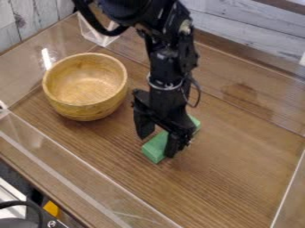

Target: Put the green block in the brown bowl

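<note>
Nearest the viewer, a clear plastic wall (71, 183) borders the wooden table (238, 151) along its front edge; a second clear panel closes the right corner.

Behind that wall, the green block (155, 150) lies flat on the table, with only its near end and part of its far edge visible. The gripper (165, 145) points straight down over the block with its jaws spread apart, one finger on each side of the bar. No clamping is visible; the block is not held.

Risks from this position, as a judgement:
- If the fingertips meet the table before the jaws shut, the arm may press into the wood or stall.
- If the jaws are not square to the bar, closing may twist it or pinch one corner, and it could slip out on lifting.
- The grip appears to fall near the middle of the bar; whether it is exactly centred cannot be told, as the fingers hide it.

Further back and to the left, the brown bowl (85, 85) stands upright and empty, near the block but not touching it. Bare table separates them, so the carry path is open. The bowl's thick rim requires lift clearance. The far wall (238, 44) stands well apart from the arm.
</note>
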Robot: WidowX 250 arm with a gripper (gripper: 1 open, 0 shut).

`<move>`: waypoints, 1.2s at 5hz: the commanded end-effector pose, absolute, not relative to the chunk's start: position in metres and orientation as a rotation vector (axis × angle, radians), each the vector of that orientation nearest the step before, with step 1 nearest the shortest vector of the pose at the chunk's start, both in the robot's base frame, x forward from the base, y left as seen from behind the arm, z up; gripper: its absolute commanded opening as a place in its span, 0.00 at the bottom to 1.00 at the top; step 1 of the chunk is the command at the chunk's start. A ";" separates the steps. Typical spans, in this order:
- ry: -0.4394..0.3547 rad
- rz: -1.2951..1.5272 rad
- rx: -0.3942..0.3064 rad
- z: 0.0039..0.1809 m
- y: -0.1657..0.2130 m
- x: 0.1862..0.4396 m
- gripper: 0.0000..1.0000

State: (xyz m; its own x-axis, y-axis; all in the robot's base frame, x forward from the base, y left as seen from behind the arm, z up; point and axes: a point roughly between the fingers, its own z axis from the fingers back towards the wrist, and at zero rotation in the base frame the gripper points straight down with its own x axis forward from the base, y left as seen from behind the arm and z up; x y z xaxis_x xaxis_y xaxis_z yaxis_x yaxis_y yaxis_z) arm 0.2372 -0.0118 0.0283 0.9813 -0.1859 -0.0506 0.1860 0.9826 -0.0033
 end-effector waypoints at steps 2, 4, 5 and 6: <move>0.008 -0.180 0.007 0.028 -0.020 0.251 0.00; -0.010 -0.195 -0.005 0.042 0.003 0.245 0.00; -0.017 -0.156 -0.006 0.041 -0.004 0.246 0.00; -0.017 -0.132 -0.006 0.041 -0.011 0.246 0.00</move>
State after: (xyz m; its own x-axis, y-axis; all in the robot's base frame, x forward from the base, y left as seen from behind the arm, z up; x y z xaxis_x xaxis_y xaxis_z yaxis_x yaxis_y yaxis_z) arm 0.2412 -0.0092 0.0317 0.9918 -0.1255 -0.0222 0.1254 0.9921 -0.0090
